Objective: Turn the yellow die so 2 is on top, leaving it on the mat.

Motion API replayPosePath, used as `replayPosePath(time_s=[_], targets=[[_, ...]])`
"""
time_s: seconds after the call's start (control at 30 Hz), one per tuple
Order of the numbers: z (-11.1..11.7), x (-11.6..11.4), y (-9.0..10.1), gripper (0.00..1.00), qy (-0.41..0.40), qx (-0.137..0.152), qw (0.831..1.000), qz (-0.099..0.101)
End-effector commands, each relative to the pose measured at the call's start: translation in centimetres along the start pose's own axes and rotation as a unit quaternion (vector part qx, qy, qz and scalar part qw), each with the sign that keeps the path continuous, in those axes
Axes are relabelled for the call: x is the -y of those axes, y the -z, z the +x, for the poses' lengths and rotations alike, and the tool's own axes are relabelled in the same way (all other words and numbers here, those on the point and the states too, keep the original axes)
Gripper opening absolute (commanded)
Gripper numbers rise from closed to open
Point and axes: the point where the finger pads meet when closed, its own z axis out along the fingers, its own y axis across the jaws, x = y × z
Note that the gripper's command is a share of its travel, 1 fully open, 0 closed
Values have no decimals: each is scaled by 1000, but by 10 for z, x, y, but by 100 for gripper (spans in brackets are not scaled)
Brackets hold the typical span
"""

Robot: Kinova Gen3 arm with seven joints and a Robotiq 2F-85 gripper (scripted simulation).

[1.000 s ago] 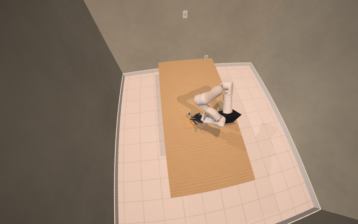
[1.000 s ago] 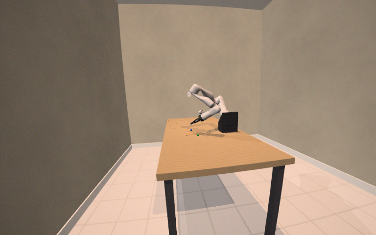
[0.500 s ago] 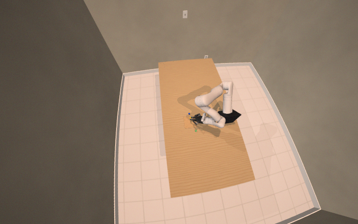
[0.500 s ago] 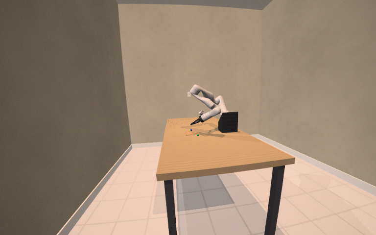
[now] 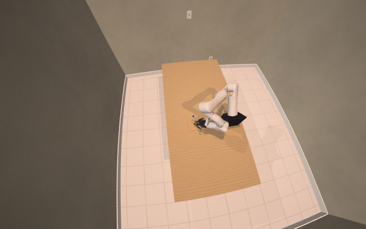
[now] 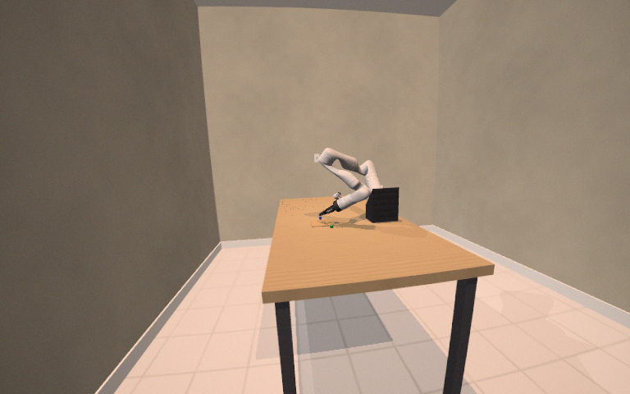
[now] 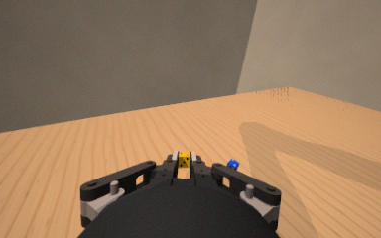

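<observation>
My gripper (image 7: 184, 158) (image 5: 194, 122) (image 6: 321, 213) is shut on the yellow die (image 7: 184, 159) (image 5: 193, 121). It holds the die above the mat (image 5: 190, 128) (image 6: 317, 225), with the fingers pointing almost level across the table. In the wrist view the die shows a face with dark pips between the fingertips. The blue die (image 7: 233, 164) (image 5: 193, 116) (image 6: 320, 217) lies on the table just off the mat's far side. The green die (image 5: 200, 133) (image 6: 330, 226) lies on the table at the mat's near edge.
The arm's black base block (image 6: 382, 204) (image 5: 233, 118) stands on the table (image 5: 208, 167) (image 6: 358, 254) right of the mat. The table's left edge is well away from the gripper.
</observation>
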Motion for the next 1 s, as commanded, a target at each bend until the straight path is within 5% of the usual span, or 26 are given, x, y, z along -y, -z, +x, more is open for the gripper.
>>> replayPosePath(time_s=[0.0, 0.97], targets=[[-17, 1, -6, 11, -1, 5, 1000, 0], [-26, 1, -11, 11, -1, 5, 1000, 0]])
